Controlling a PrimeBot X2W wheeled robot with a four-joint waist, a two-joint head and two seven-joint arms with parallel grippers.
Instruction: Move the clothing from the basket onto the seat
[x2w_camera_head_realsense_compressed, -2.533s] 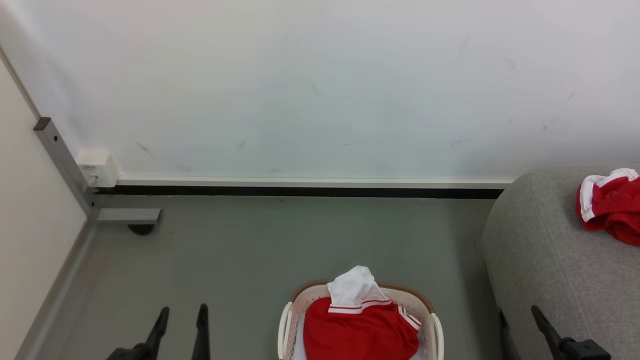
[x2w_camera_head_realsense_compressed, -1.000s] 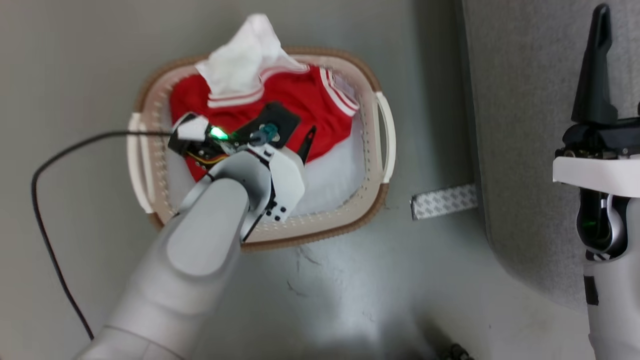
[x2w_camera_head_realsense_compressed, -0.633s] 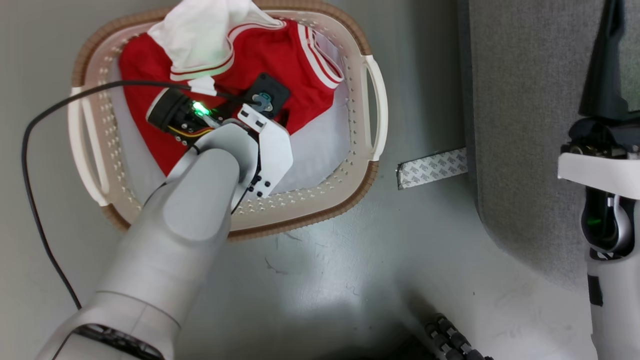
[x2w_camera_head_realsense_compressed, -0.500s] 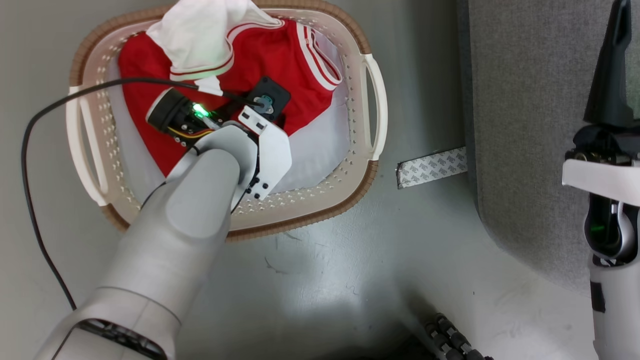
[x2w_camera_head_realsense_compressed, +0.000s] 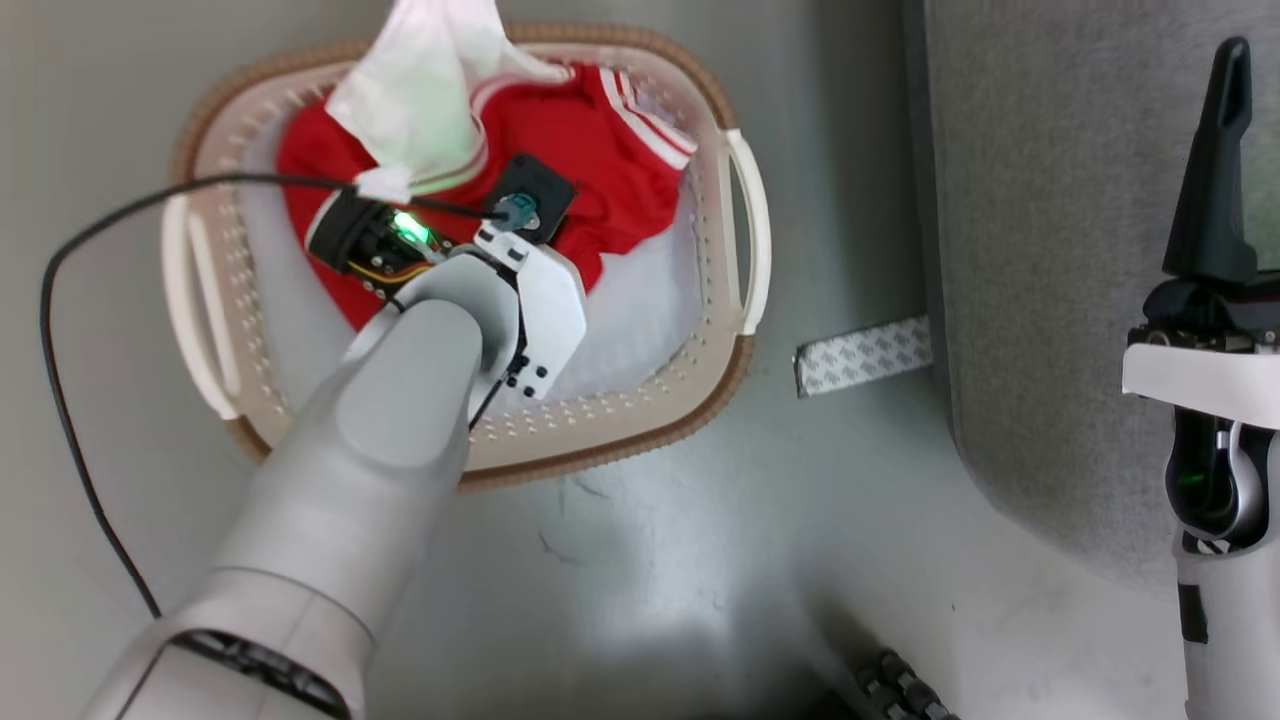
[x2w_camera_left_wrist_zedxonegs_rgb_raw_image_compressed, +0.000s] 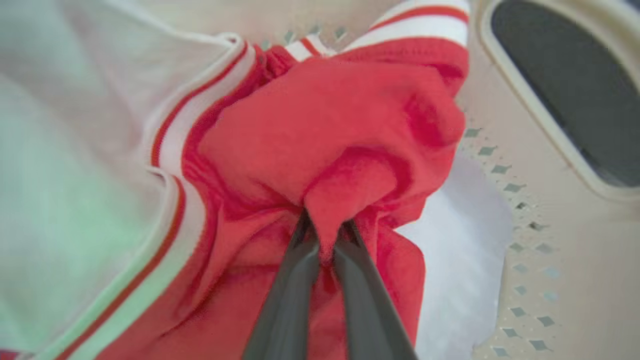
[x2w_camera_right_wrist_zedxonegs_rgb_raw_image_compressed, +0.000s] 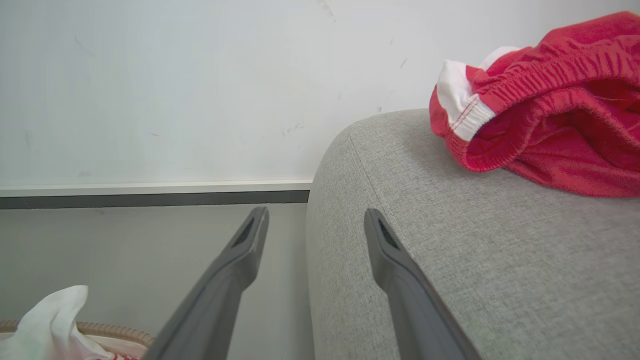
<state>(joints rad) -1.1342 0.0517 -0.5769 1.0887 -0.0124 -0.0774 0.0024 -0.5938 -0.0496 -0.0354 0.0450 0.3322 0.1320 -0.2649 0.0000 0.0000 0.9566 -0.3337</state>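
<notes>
Left tool (x2w_camera_left_wrist_zedxonegs_rgb_raw_image_compressed: 325, 226) pinched tight on red garment (x2w_camera_left_wrist_zedxonegs_rgb_raw_image_compressed: 320, 145) fold in basket (x2w_camera_head_realsense_compressed: 748, 230). Right tool (x2w_camera_right_wrist_zedxonegs_rgb_raw_image_compressed: 316, 214) spread, empty. Lift high, clearing rim, before swinging to seat (x2w_camera_head_realsense_compressed: 1050, 250).

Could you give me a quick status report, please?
Left gripper shut on red garment in basket. Right gripper open by seat. Path looks clear.

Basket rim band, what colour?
Brown, running round the top of the cream-white perforated basket. The head view shows it best.

Bare home-style room: grey seat (x2w_camera_head_realsense_compressed: 1050, 200), laundry basket (x2w_camera_head_realsense_compressed: 620, 432).
</notes>
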